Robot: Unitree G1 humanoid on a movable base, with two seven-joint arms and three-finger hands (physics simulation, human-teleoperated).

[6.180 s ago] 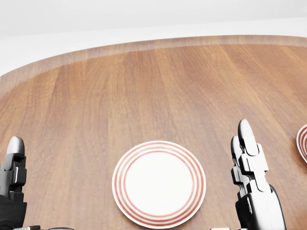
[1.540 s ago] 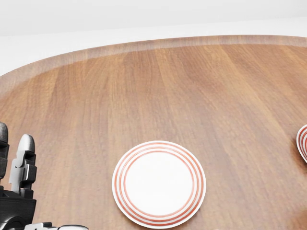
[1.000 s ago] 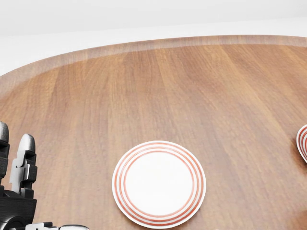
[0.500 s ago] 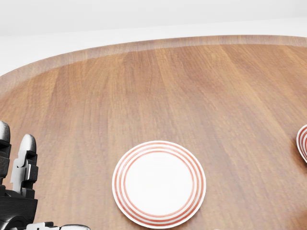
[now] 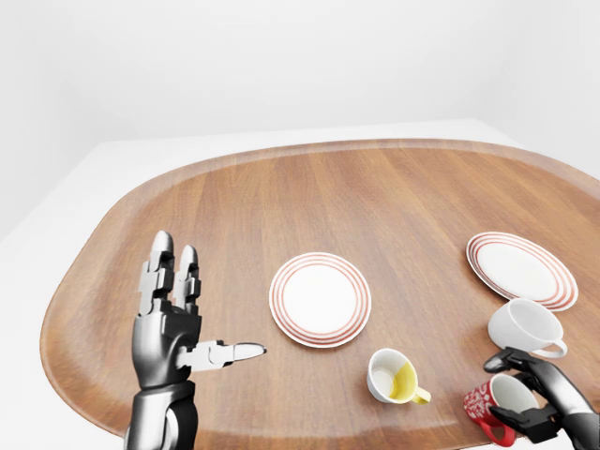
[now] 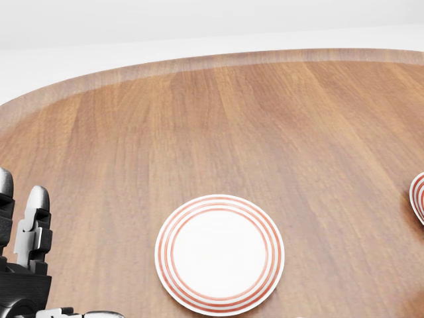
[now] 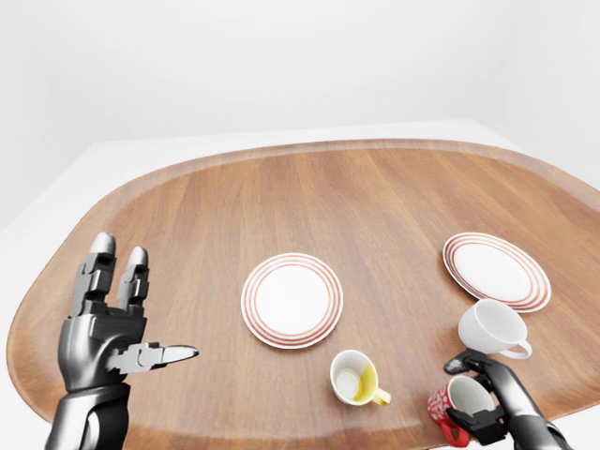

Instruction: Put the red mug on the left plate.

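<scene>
The red mug lies tilted near the bottom right of the left-eye view, its white inside facing my right hand. That hand's dark fingers curl round the mug from the right, shut on it. The left plate, white with red rings, sits empty at the table's middle and also shows low in the head view. My left hand stands upright and open to the left of the plate, thumb pointing right, holding nothing.
A second ringed plate lies at the right. A white mug lies just above my right hand. A white mug with yellow inside stands between the red mug and the left plate. The wooden table has a rounded edge.
In the head view my right hand, upright beside the plate 6.2 s ago, has dropped out of sight, and my left hand has shifted slightly. Nothing has moved over the last 1.5 s.
</scene>
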